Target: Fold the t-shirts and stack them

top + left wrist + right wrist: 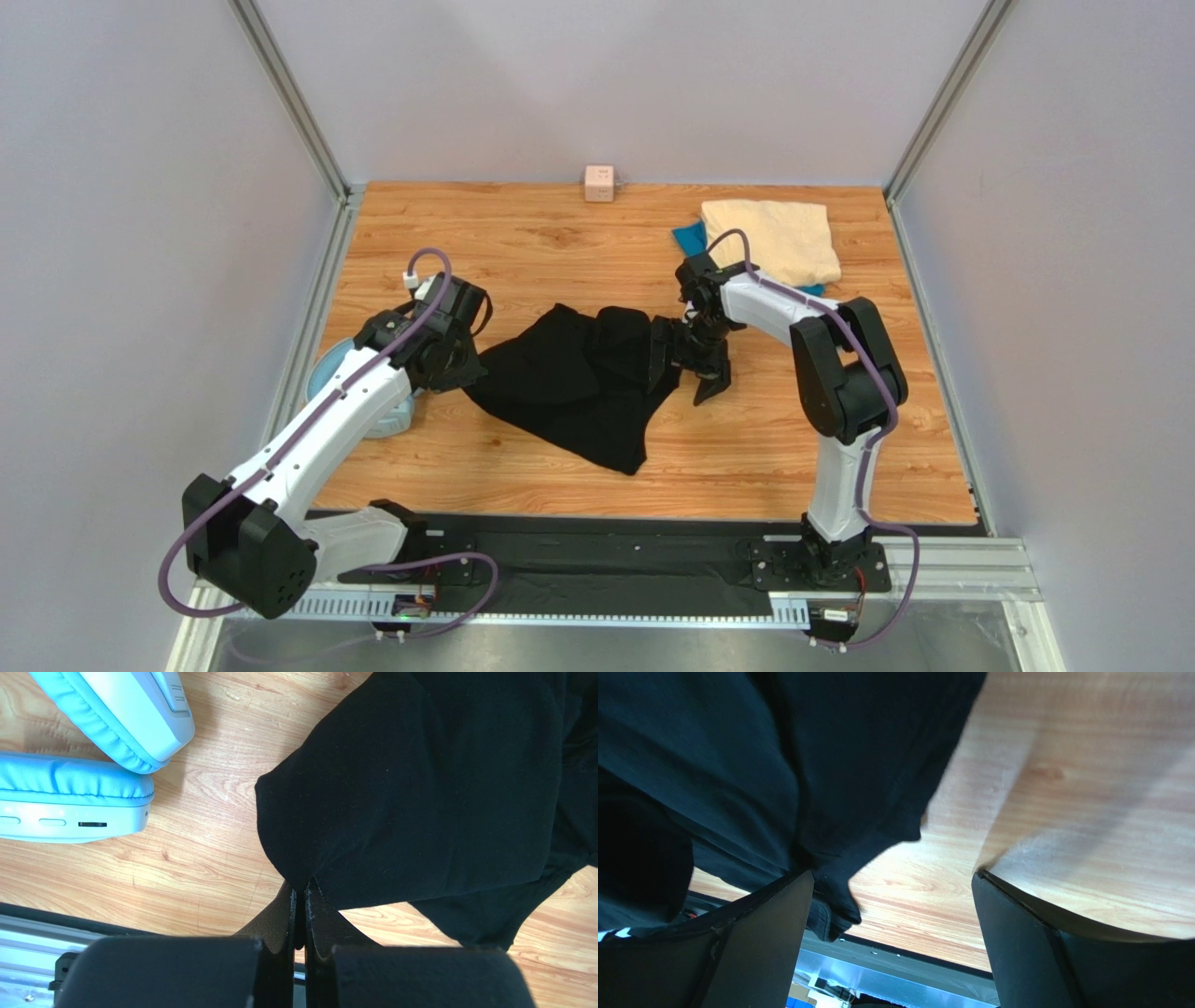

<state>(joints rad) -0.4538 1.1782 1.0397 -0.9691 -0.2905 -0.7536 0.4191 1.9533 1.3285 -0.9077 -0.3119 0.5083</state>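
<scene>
The black t-shirt (582, 385) lies crumpled and spread in the middle of the table. My left gripper (300, 889) is shut on its left edge, the cloth (435, 777) pinched between the fingertips. At the shirt's right side my right gripper (892, 882) stands low over the wood, jaws wide open. A fold of the black cloth (773, 763) hangs against its left finger, and bare wood shows between the fingers. At the back right lies the folded cream t-shirt (772, 238). It rests on the blue t-shirt (689, 235), of which only an edge shows.
A pair of light-blue headphones lies at the table's left edge under my left arm, close to the gripper (70, 798). A small pink cube (599, 182) sits at the back edge. Grey walls enclose three sides; a metal rail (954, 567) runs along the front.
</scene>
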